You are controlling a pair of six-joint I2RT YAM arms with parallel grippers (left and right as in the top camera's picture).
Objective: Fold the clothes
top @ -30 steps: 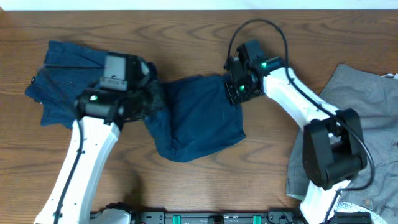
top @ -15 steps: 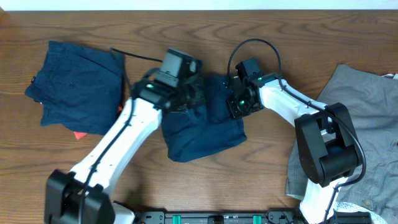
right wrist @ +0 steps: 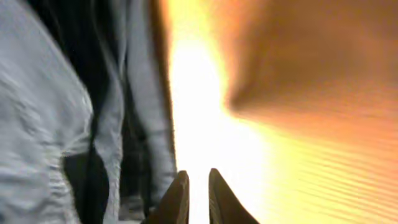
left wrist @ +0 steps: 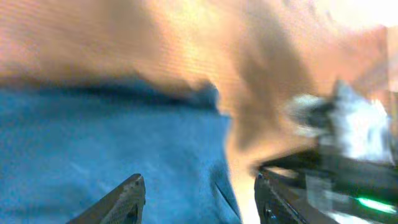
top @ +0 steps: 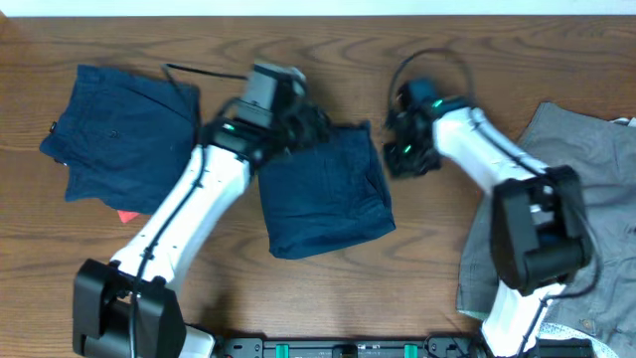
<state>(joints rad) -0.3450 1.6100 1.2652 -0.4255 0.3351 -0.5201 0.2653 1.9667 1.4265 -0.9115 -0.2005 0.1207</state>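
Note:
A dark navy garment (top: 326,194) lies folded in a rough square at the table's middle. My left gripper (top: 310,121) hovers over its upper left corner; in the left wrist view the gripper (left wrist: 199,199) stands open above the blue cloth (left wrist: 93,149), with nothing between its fingers. My right gripper (top: 402,154) is just off the garment's right edge, above bare wood. In the blurred right wrist view its fingertips (right wrist: 180,186) stand a narrow gap apart, holding nothing. A second navy garment (top: 119,134) lies at the far left. A light grey garment (top: 586,189) lies at the right.
A small red scrap (top: 124,214) pokes out under the left navy garment. The wooden table (top: 437,60) runs to a pale wall along the top. The left arm (top: 189,214) crosses the table diagonally. Blurred pale and dark shapes (right wrist: 56,112) fill the right wrist view's left.
The left gripper has opened and let go of the navy cloth. The right gripper has released the cloth and drawn away to the right. The middle garment now lies flat and folded.

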